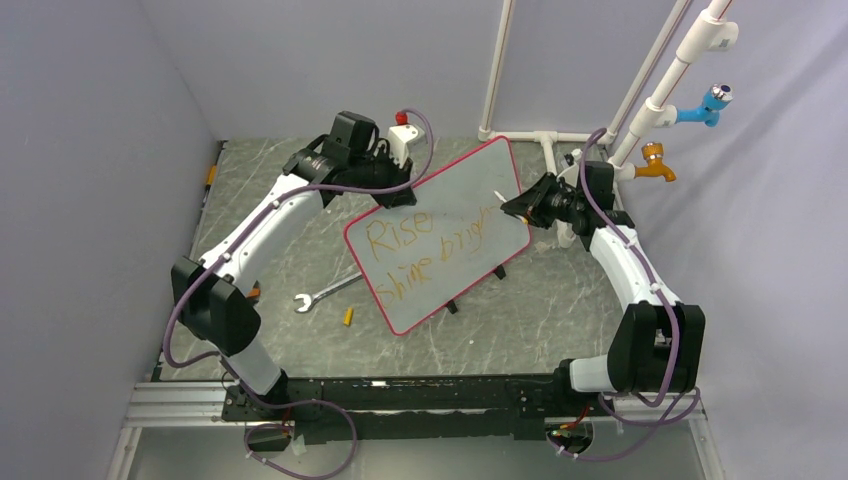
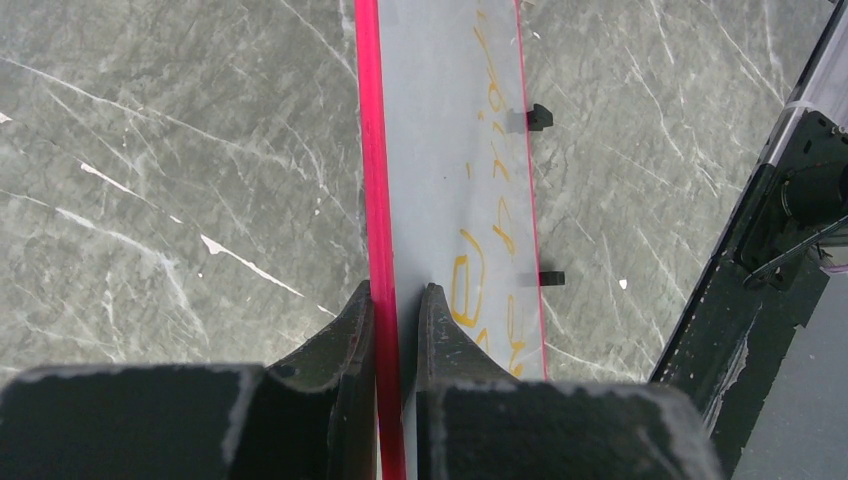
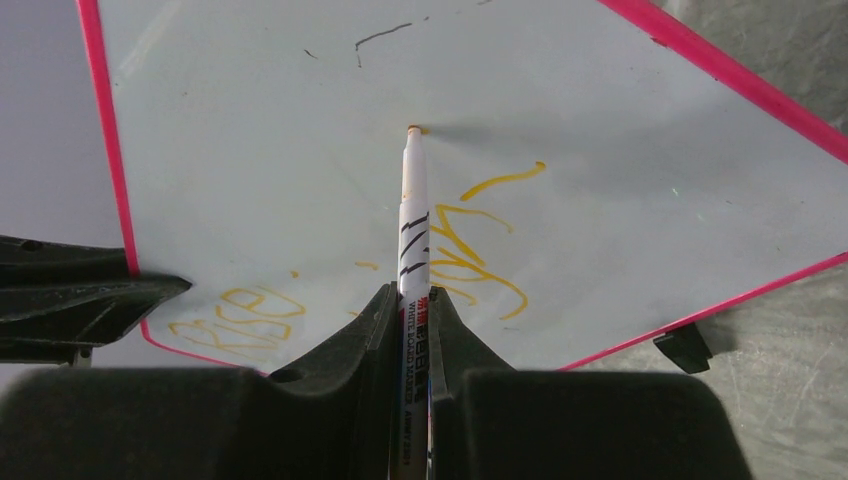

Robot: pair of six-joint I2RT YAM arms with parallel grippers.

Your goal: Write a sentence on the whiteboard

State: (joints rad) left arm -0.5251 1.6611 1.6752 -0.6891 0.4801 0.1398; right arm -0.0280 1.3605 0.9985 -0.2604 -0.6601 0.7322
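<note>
the pink-rimmed whiteboard [image 1: 470, 180] stands tilted; its orange sentence [image 1: 430, 255] seemingly reads "rise shine bright".

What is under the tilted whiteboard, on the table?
Two black clip feet show at the lower edge of the whiteboard. The table directly beneath is covered from above, so anything lying there cannot be seen.
</note>
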